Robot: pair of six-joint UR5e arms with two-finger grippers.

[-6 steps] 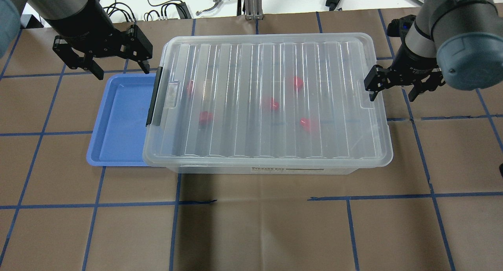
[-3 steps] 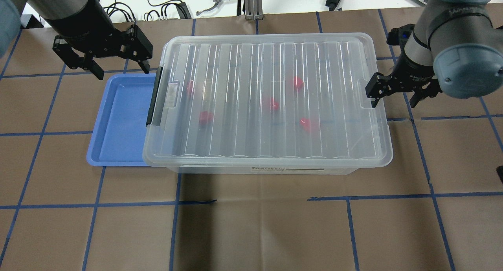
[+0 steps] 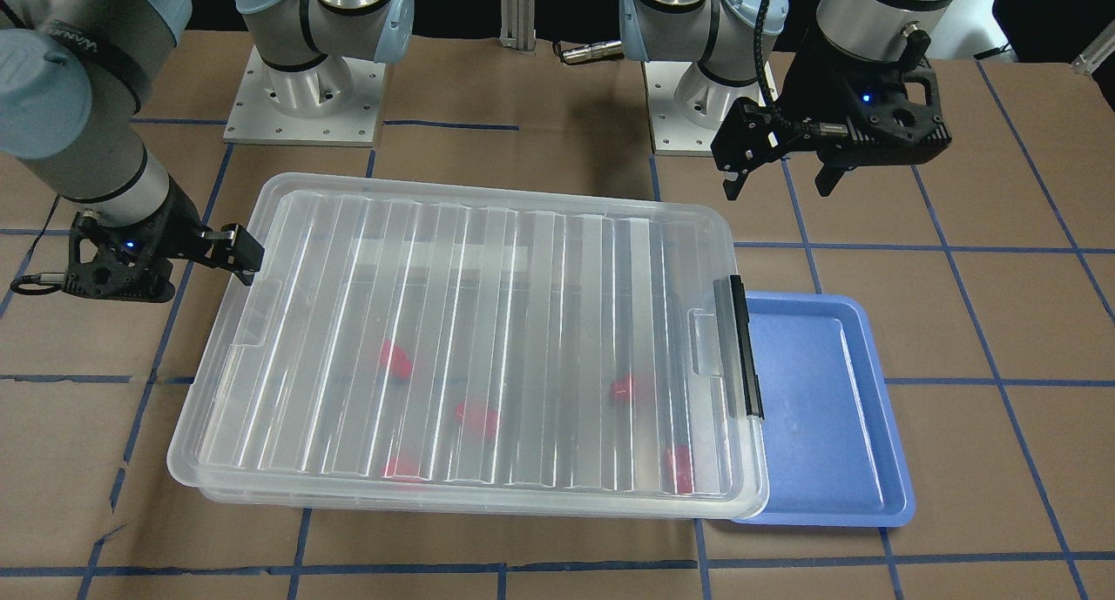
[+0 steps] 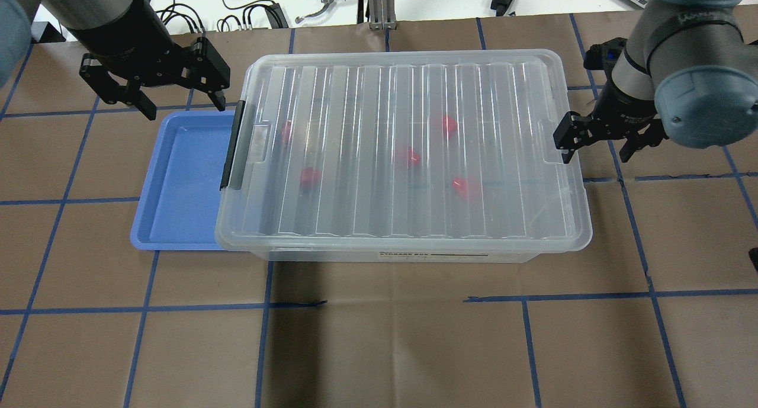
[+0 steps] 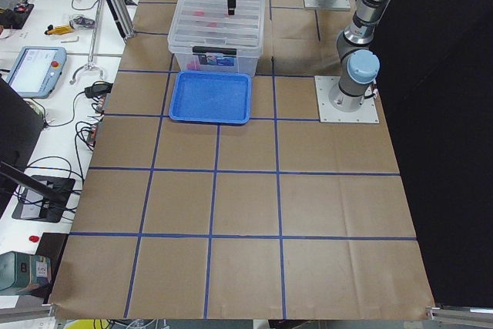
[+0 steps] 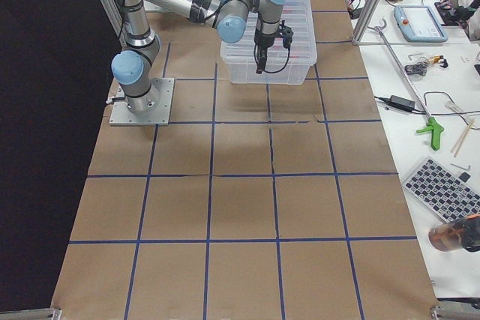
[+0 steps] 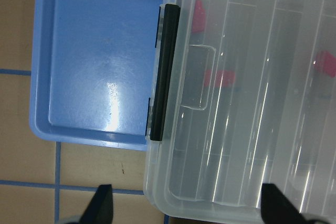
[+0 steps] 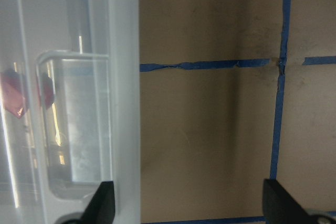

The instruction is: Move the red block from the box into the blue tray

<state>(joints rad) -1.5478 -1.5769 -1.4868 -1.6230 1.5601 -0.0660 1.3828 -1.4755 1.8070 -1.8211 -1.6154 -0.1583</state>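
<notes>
**Blocks under a shut lid, both grippers spread at the box's ends**

The box (image 4: 320,254) lies with its long axis across the table. Its ribbed lid (image 4: 367,94) is on, the ribs running the short way. Five red blocks (image 4: 410,156) sit inside, apart from one another: two near the black clip bar (image 4: 231,146), one about mid-box, two toward the opposite end. The ribs smear their outlines, so I cannot tell which way any peg points or how a block's long axis lies.

The blue tray (image 4: 177,183) rests at the box's clip-bar end, its long axis parallel to the bar and square to the box's. The lid's overhang covers the tray's nearest rim, and whether tray and box wall touch cannot be told. The rest of the tray lies open from above.

The left gripper (image 4: 184,108) hangs above the box's clip-bar end, by the corner on the robot's side, jaws wide apart and empty. The right gripper (image 4: 597,150) is low at the box's opposite end, jaws likewise spread. One finger (image 3: 242,253) is just beside the lid's end rim at the handle recess, contact unclear, and the other is outside the box over the brown paper (image 4: 379,337). That paper stretches wide from one long side of the box.
</notes>
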